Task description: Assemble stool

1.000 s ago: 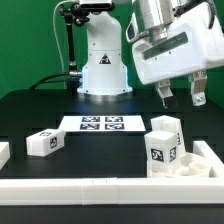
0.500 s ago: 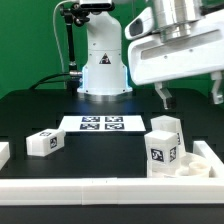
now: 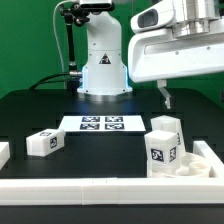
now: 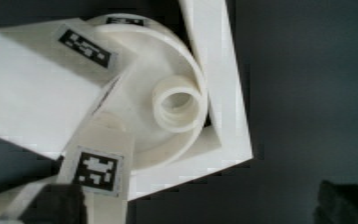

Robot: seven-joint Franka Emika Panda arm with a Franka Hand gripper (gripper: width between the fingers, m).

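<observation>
The round white seat [image 4: 158, 105] lies in the corner of the white rails, one open socket [image 4: 179, 100] facing up. Two blocky tagged legs [image 3: 163, 148] stand on it at the exterior view's right; in the wrist view they show as one leg [image 4: 30, 85] and another [image 4: 91, 172]. A third leg [image 3: 43, 142] lies loose on the table at the exterior view's left. My gripper [image 3: 192, 98] hangs open and empty above and behind the seat. One finger [image 3: 166, 98] shows; the other is at the frame's edge. In the wrist view my gripper [image 4: 197, 205] spans the seat's edge.
The marker board [image 3: 100, 124] lies flat in front of the robot base [image 3: 103, 60]. Long white rails [image 3: 100, 190] run along the front and the exterior view's right side [image 3: 210, 155]. A small white piece [image 3: 3, 152] sits at the left edge.
My gripper has shifted slightly toward the exterior view's right, staying open. Its right finger has slid to the frame's edge. The parts have not moved.
</observation>
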